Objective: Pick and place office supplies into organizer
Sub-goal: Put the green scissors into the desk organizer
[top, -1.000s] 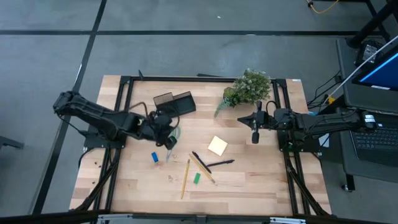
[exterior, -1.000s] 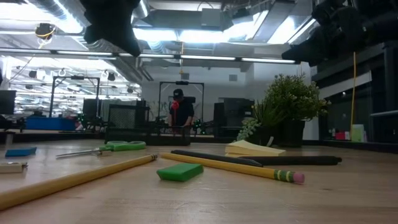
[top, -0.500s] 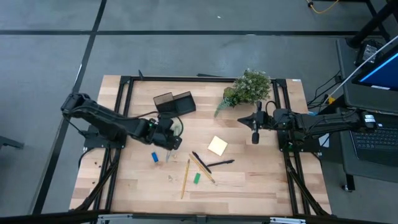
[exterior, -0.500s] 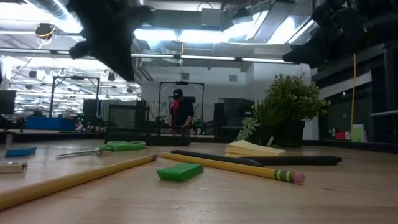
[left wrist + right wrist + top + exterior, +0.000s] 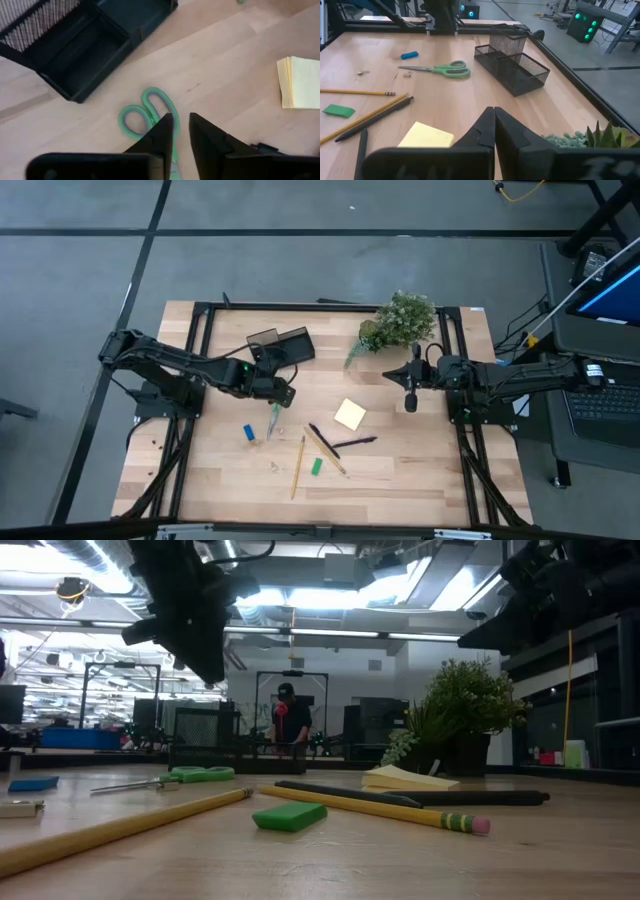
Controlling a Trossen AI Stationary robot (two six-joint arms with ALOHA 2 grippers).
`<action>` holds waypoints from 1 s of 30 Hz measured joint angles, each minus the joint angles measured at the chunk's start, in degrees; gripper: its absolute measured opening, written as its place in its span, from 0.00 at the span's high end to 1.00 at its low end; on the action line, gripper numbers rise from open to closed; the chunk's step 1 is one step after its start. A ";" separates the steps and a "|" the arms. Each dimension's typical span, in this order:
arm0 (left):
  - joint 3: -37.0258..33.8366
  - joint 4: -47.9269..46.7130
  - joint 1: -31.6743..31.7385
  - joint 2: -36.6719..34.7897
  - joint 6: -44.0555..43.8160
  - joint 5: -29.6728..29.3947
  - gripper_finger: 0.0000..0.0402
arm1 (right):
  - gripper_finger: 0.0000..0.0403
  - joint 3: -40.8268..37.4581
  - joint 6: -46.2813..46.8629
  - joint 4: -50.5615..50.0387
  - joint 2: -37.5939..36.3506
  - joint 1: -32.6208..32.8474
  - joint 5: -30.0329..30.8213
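The green-handled scissors [image 5: 272, 420] lie flat on the table, handles [image 5: 145, 112] toward the black mesh organizer [image 5: 280, 346]. My left gripper [image 5: 181, 122] hangs above the scissors' handle end, pointing steeply down, open by a narrow gap and holding nothing. In the low view it [image 5: 215, 675] is well clear of the table. My right gripper [image 5: 494, 114] waits shut and empty at the table's right [image 5: 409, 402]. The sticky-note pad [image 5: 350, 414], blue block [image 5: 249, 433], green block [image 5: 316, 466], yellow pencils [image 5: 298, 465] and black pens [image 5: 355, 443] all lie flat on the wood.
A leafy potted plant [image 5: 400, 320] stands at the far right, close to my right gripper. The organizer [image 5: 85, 45] sits near the far edge, its compartments showing nothing inside. Small scraps [image 5: 275, 467] lie near the pencils. Bare wood lies toward the near edge.
My left gripper has sunk toward the scissors and shifted a little toward the organizer, rolling about its own pointing line as it came. The scissors and the other supplies have stayed where they were.
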 joint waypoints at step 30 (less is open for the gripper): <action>-0.02 0.07 0.84 14.67 -14.42 5.87 0.59 | 0.96 0.00 1.38 0.02 0.02 0.00 0.04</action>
